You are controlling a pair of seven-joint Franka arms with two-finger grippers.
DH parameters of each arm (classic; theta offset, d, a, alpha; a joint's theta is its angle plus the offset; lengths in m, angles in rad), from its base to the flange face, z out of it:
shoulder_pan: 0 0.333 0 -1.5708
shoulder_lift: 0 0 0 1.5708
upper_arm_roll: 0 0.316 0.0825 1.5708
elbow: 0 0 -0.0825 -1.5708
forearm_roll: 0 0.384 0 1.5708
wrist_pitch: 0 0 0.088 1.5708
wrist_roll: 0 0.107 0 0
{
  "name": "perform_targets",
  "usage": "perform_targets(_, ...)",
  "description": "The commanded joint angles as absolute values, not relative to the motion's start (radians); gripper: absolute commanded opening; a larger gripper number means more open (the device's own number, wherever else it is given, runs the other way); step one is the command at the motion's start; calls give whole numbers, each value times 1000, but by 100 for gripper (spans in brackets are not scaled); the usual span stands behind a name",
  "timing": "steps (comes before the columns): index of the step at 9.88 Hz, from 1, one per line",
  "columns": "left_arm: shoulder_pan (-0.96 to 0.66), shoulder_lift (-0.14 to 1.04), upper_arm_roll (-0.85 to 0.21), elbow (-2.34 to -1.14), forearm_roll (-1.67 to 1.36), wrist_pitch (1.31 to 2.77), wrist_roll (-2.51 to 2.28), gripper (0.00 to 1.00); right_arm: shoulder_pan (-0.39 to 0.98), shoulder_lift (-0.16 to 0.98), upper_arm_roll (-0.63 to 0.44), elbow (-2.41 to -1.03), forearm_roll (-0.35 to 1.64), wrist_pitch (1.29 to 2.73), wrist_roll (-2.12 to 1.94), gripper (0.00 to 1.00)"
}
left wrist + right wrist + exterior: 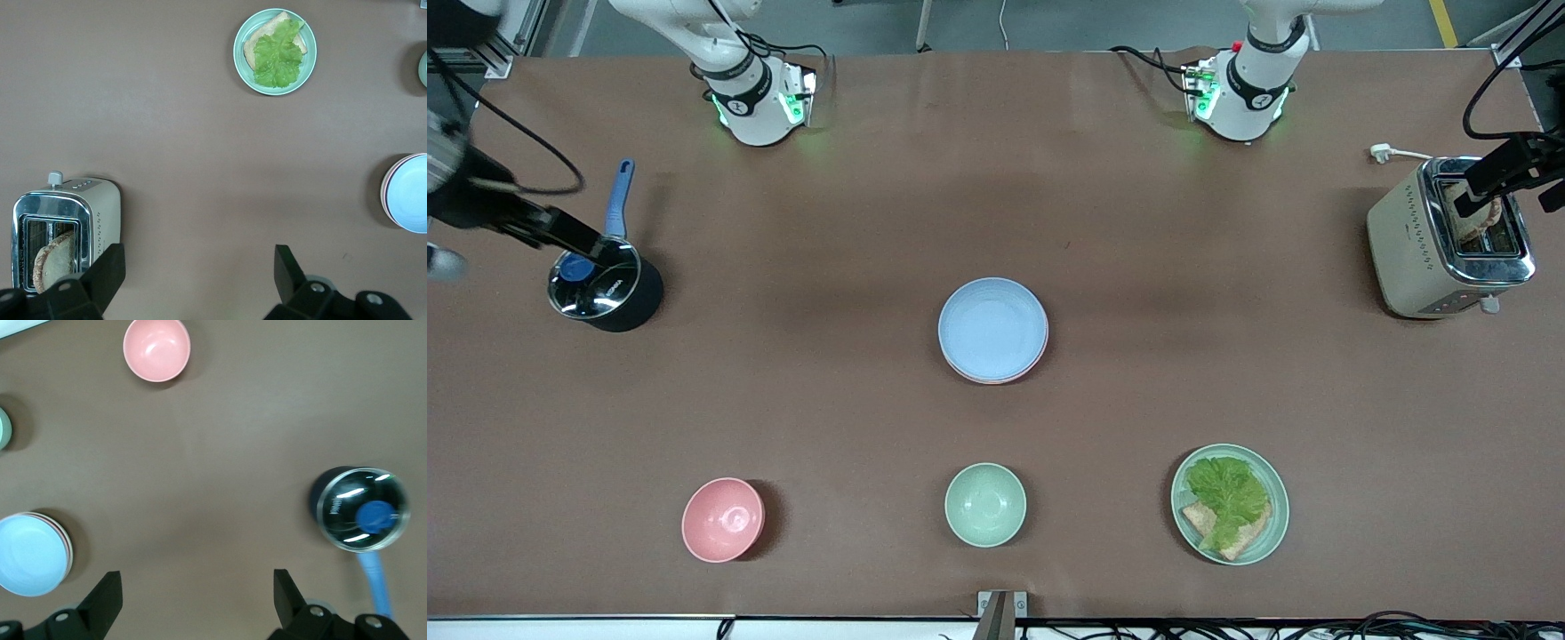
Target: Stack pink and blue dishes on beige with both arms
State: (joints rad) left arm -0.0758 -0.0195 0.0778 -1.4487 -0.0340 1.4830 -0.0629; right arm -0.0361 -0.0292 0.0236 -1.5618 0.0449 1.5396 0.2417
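The light blue plate (992, 329) lies on top of a stack at the middle of the table. A pale pink plate's rim (1043, 345) peeks out right under it. The beige plate is hidden. The stack also shows at the edge of both wrist views, the blue plate (408, 202) with the pink rim (385, 192) in one, the blue plate (30, 555) in the other. My left gripper (199, 257) hangs open and empty, up over the toaster (1423, 244). High over the pot (605, 289), my right gripper (197, 581) is open and empty too.
A slice of bread stands in the toaster at the left arm's end. The dark pot has a glass lid and a blue handle. Near the front camera sit a pink bowl (722, 519), a mint-green bowl (984, 504) and a mint-green plate (1271, 537) with lettuce and bread.
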Motion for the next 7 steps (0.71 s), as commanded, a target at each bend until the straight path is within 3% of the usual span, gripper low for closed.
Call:
perform_targets(1,-80,-20,69,-1485,1,1494,-75,99,-35,-52,-17,-1508,-1,1500,82,100)
perform_targets(2,-80,-21,69,-1486,2,1490,-77,99,-43,-35,-17,-1456,0,1467,78,100)
perform_targets(7,-78,-21,69,-1489,-2,1485,-86,99,-44,-21,-15,-1451,-15,1428,-8,100)
